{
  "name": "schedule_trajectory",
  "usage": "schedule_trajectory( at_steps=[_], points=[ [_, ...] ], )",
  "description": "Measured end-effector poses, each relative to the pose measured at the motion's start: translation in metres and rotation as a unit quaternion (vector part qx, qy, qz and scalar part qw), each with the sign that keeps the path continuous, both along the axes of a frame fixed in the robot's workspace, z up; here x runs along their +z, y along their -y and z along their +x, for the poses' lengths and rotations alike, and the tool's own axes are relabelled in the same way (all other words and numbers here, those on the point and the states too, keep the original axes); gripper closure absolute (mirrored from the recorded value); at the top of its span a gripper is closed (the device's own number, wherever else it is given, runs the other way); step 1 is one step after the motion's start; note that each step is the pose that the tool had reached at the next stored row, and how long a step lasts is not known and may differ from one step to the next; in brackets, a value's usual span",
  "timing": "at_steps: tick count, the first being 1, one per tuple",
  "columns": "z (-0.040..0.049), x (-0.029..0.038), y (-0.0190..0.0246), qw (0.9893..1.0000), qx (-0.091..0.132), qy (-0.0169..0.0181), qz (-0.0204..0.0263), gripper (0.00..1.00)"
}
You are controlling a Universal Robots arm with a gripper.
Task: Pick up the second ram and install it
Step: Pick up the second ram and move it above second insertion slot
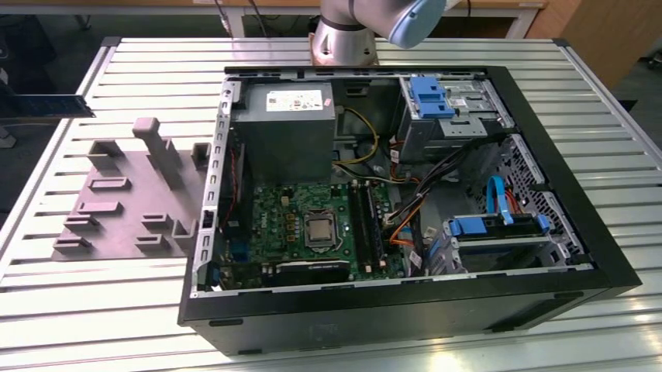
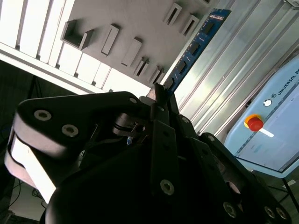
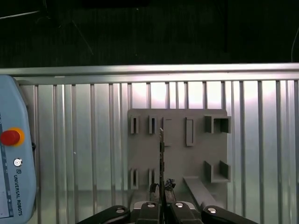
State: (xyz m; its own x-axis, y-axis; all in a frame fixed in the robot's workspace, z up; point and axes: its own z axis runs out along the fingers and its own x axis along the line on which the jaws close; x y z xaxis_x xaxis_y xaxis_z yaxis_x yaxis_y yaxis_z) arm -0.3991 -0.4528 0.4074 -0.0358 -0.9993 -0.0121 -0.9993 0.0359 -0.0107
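We see gripper (image 3: 161, 198) jaws pinched narrow on one end of second ram (image 3: 161, 149), stick in air, clear of grey holder block (image 3: 198, 154). We judge it light, stiff, fragile; hold board edges, not chips.

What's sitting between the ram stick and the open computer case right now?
In the exterior view, the grey holder block lies between the second ram and the case.

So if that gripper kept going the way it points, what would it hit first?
Probably the grey holder block beneath it, with the second ram clamped in the gripper touching first; depth is unclear.
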Motion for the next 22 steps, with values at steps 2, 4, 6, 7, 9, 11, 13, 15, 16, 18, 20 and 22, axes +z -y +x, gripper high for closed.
schedule_trajectory(
  at_steps=[2, 4, 6, 7, 9, 11, 13, 15, 16, 18, 20, 22],
  points=[
    [0.0017, 0.0, 0.0, 1.0, 0.0, 0.0, 0.0, 0.86],
    [0.0033, 0.0, 0.0, 1.0, 0.0, 0.0, 0.0, 0.86],
    [0.0049, 0.0, 0.0, 1.0, 0.0, 0.0, 0.0, 0.86],
    [0.0056, -0.0001, 0.0, 1.0, 0.0, 0.0001, 0.0, 0.86],
    [0.007, 0.0, 0.0, 1.0, 0.0, 0.0, 0.0, 0.86],
    [0.0085, 0.0, 0.0, 1.0, 0.0, 0.0, 0.0, 0.86],
    [0.0098, 0.0, 0.0, 1.0, 0.0, 0.0, 0.0, 0.86],
    [0.0113, 0.0, 0.0, 1.0, 0.0, 0.0, 0.0, 0.86],
    [0.012, 0.0, 0.0, 1.0, 0.0, 0.0, 0.0, 0.86],
    [0.0134, -0.0001, 0.0, 1.0, 0.0, 0.0001, 0.0, 0.86],
    [0.0147, 0.0, 0.0, 1.0, 0.0, 0.0, 0.0, 0.86],
    [0.0159, 0.0, 0.0, 1.0, 0.0, 0.0, 0.0, 0.86]
  ],
)
